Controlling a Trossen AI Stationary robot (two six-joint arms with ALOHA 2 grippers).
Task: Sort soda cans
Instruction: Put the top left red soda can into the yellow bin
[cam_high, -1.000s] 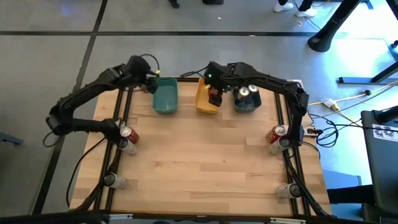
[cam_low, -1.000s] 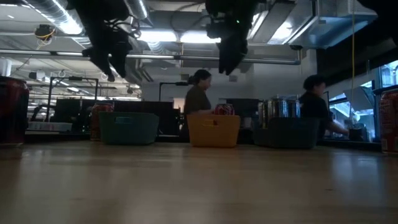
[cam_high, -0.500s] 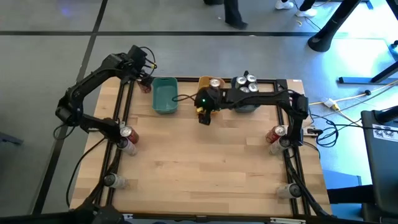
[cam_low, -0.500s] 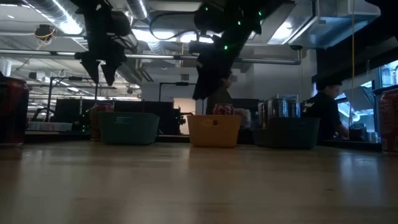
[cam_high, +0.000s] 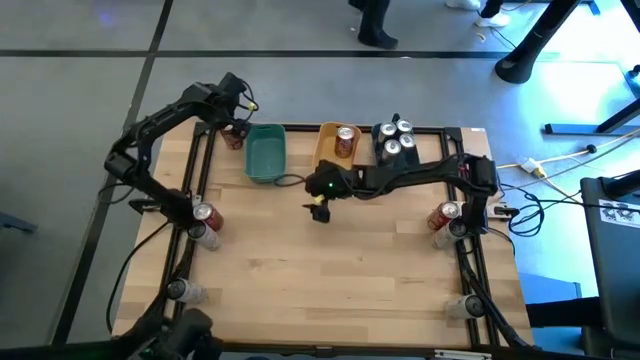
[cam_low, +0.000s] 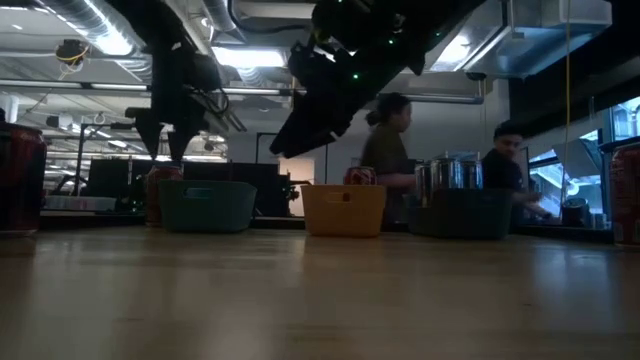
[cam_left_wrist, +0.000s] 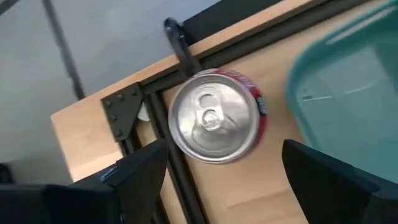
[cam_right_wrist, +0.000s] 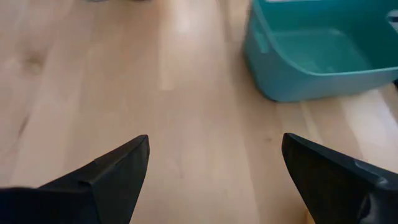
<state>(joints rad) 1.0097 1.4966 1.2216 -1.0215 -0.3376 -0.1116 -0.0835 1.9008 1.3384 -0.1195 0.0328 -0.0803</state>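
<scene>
A red soda can with a silver top stands upright on the table's far left corner, beside the teal bin. My left gripper hangs open above it, pointing steeply down, one finger on either side of the can and clear of it. My right gripper is open over bare wood in front of the teal and yellow bins, slanting down with nothing between its fingers. Another red can stands in the yellow bin. Several silver-topped cans stand in the dark grey bin.
More cans stand at the table's sides: three at the left and three at the right. A black frame rail runs just behind the corner can. People move in the room beyond the table.
My right gripper has come away from above the yellow bin, toward the table's near edge and left, sinking and tipping from pointing down to a slant. A red can now shows in the yellow bin. My left gripper has sunk toward the corner can and tipped steeper.
</scene>
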